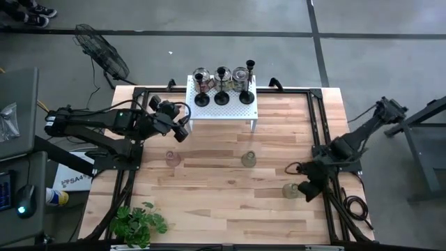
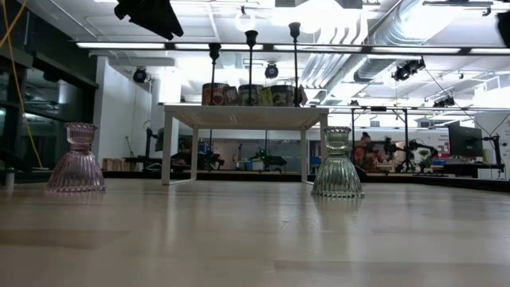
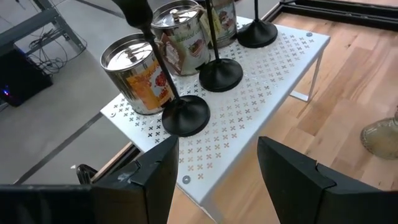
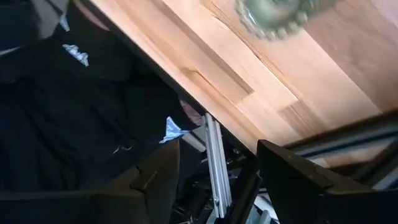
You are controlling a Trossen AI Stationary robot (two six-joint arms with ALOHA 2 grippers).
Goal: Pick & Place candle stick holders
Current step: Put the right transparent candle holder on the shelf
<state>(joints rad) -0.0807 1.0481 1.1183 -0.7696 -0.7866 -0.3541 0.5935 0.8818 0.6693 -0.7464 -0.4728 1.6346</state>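
Three slim black stemmed candle stick holders stand by their round bases on the white perforated stand, next to tins. The nearest black base lies ahead of my left gripper, which hovers open at the stand's left end. A pink glass holder and a greenish one stand upright on the table, also seen in the low view as pink and greenish. Another glass holder stands by the right edge. My right gripper is open beside it, pointing down over the table's edge.
A leafy plant sits at the table's near left corner. Tins stand behind the black holders on the stand. A black frame rail runs along the table's right side. Bare wood lies between the glass holders and the near edge.
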